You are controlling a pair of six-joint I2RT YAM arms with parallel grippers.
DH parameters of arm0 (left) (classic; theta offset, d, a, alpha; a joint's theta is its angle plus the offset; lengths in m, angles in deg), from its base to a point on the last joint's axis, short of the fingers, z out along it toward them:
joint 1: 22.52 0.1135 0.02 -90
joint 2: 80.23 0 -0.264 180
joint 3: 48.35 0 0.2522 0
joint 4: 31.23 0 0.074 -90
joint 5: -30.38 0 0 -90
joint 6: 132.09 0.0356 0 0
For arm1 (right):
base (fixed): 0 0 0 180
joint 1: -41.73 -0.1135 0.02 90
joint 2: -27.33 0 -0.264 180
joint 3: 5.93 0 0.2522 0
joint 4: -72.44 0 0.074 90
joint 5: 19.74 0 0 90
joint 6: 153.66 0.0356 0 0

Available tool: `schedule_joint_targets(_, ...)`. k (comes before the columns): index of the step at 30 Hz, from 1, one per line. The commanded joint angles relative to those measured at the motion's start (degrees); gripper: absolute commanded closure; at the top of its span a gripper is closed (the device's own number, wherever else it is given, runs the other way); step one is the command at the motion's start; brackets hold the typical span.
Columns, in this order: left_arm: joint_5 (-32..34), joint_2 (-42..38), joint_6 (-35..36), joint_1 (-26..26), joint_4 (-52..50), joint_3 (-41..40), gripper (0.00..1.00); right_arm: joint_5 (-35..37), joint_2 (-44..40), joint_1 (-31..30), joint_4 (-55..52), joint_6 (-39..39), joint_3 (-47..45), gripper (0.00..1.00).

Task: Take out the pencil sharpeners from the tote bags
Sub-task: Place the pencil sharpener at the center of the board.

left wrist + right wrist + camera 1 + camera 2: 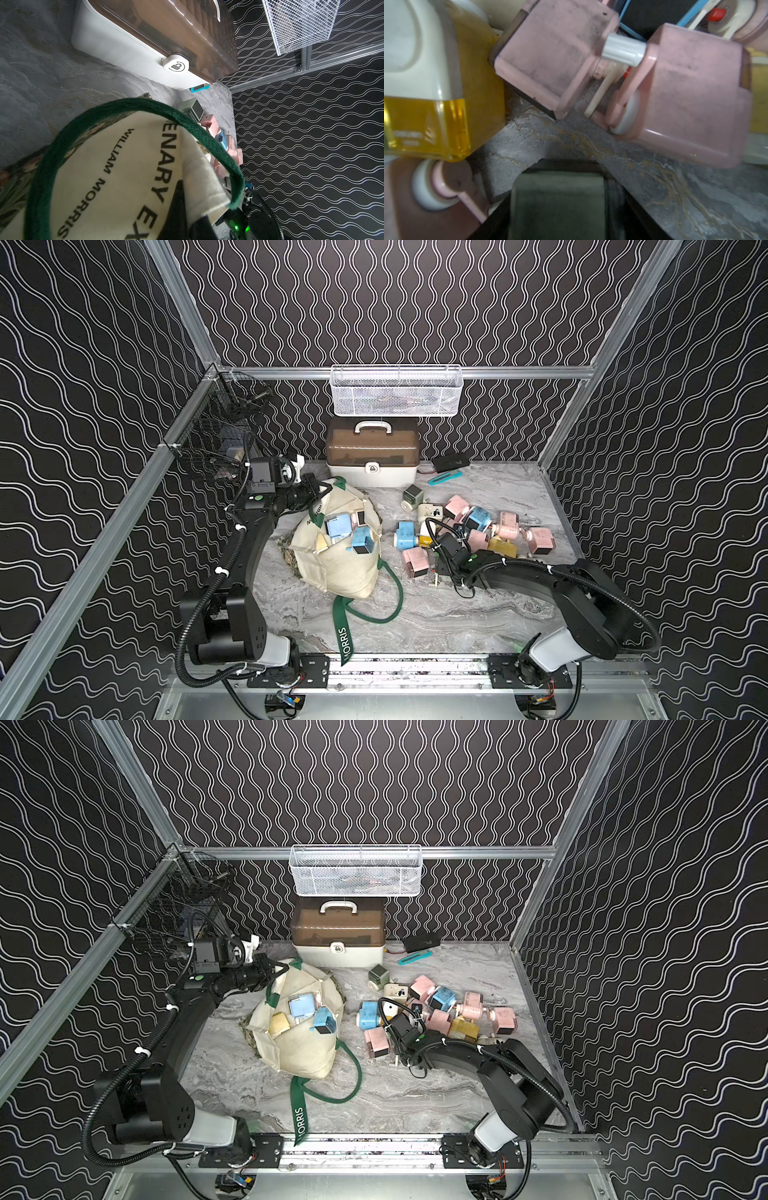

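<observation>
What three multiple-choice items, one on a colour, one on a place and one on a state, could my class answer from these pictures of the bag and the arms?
1. What colour are the tote bag's straps?
A. red
B. yellow
C. dark green

2. Where does the white-and-brown case stand?
A. at the back wall, below the white mesh basket
B. inside the tote bag
C. in front of the tote bag

3. How do the left gripper's jaws stand?
A. wide open, holding nothing
B. shut on the tote bag
C. hidden from every view

Answers:
1 C: both top views show green straps, one lettered MORRIS.
2 A: the top views show it against the wall, under the basket.
3 B: the jaws pinch the bag's upper edge by its strap.
</observation>
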Motion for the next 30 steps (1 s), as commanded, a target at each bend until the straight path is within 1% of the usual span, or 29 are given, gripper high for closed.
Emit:
schedule_joint_targets(1,-0.34,-0.43,0.12,0.03,2.25,0.21,1.00,-1.82,2.13,0.58,3.85,-1.19,0.86,0.25)
schedule_joint_targets(4,-0.39,-0.11,0.18,0.03,2.07,0.39,1.00,-2.53,3.15,0.70,3.94,-1.42,1.46,0.19)
schedule_joint_targets(7,-0.30,-0.17,0.16,0.05,2.07,0.40,1.00,-2.17,1.30,0.63,2.55,-1.00,1.57,0.11)
schedule_joint_targets(10,-0.41,-0.11,0.18,0.01,2.08,0.40,1.00,-1.20,-3.99,0.33,-0.35,-0.54,1.32,0.07)
schedule_joint_targets(12,-0.28,-0.09,0.19,0.08,1.99,0.48,1.00,-0.87,-8.26,-0.40,-2.21,-0.62,1.02,0.05)
schedule_joint_targets(15,-0.42,-0.12,0.08,0.08,2.08,0.38,1.00,1.49,-13.74,-2.95,-5.83,-0.44,1.60,0.04)
schedule_joint_targets(18,-0.34,-0.15,0.17,0.02,2.07,0.38,1.00,4.84,-16.72,-8.23,-8.79,-0.66,3.51,0.05)
schedule_joint_targets(21,-0.43,-0.17,0.08,0.01,2.08,0.41,1.00,8.87,-16.66,-16.10,-12.15,-0.70,7.89,0.05)
schedule_joint_targets(23,-0.35,-0.22,0.16,0.08,2.08,0.39,1.00,11.67,-15.16,-21.54,-13.90,-0.45,11.43,0.06)
schedule_joint_targets(25,-0.41,-0.16,0.12,0.07,2.08,0.39,1.00,12.78,-12.98,-25.82,-14.25,-0.70,14.28,0.09)
schedule_joint_targets(28,-0.36,-0.04,0.16,0.04,2.08,0.39,1.00,12.67,-8.34,-30.75,-13.82,-1.69,18.51,0.11)
schedule_joint_targets(30,-0.41,-0.09,0.09,-0.01,2.12,0.38,1.00,11.24,-5.00,-32.63,-12.89,-2.71,21.61,0.13)
